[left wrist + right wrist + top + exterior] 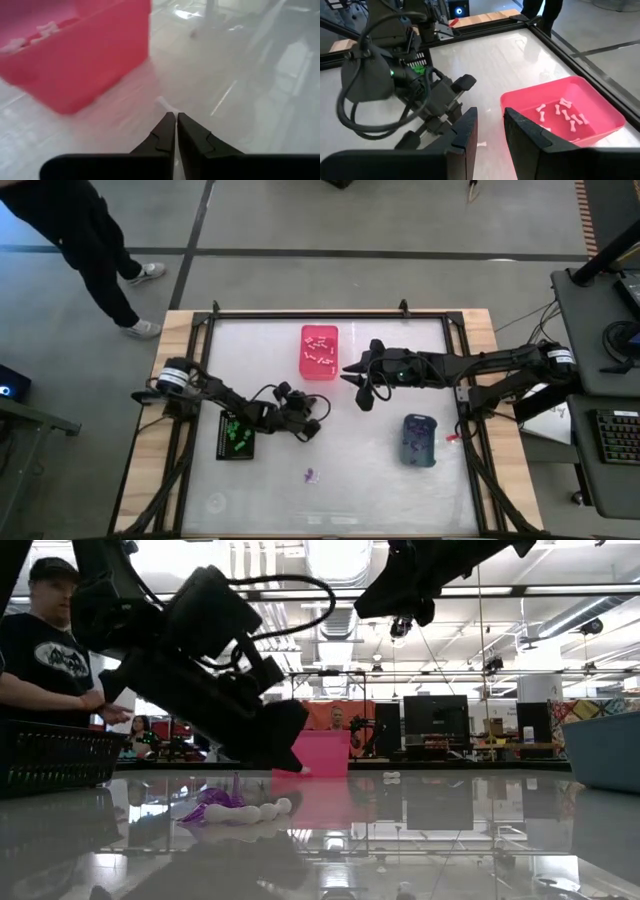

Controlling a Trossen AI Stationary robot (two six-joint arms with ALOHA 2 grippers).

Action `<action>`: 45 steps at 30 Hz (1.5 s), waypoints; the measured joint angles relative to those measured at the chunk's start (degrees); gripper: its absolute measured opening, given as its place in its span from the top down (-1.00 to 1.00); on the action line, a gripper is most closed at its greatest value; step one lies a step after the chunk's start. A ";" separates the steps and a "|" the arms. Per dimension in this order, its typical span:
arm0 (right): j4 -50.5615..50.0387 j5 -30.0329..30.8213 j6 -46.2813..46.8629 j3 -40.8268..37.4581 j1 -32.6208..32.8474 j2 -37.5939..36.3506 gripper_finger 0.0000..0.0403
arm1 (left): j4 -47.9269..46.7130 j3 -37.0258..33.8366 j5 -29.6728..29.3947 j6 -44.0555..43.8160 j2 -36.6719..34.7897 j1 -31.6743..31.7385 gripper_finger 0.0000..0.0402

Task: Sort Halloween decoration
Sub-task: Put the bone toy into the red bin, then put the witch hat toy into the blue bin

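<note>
White bone piece (164,104) jutted just beyond left gripper (176,121), fingers clenched on it. Right gripper (490,125) hung half-parted, empty, beside pink bin (600,107).

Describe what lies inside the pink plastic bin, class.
The pink plastic bin holds several small white bone-shaped pieces scattered on its floor. The right gripper's fingers cover its near corner in the right wrist view, so anything there cannot be seen.

A glossy white counter (340,480) is seen; on it are placed a pink bin (319,352), a black bin (236,436), a grey-blue bin (419,440); purple and white pieces (311,475) lie loose.
</note>
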 joint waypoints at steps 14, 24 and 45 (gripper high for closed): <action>-0.72 0.03 2.24 -0.02 2.97 0.00 0.56 | -1.01 -0.63 6.09 6.59 -8.91 -0.72 1.00; -0.64 0.02 3.15 -0.02 6.14 0.00 0.56 | -5.23 -0.63 6.79 16.59 -20.25 2.62 1.00; -1.52 0.08 7.25 -0.01 8.51 0.09 0.56 | -7.63 2.38 24.99 29.25 -22.56 27.04 1.00</action>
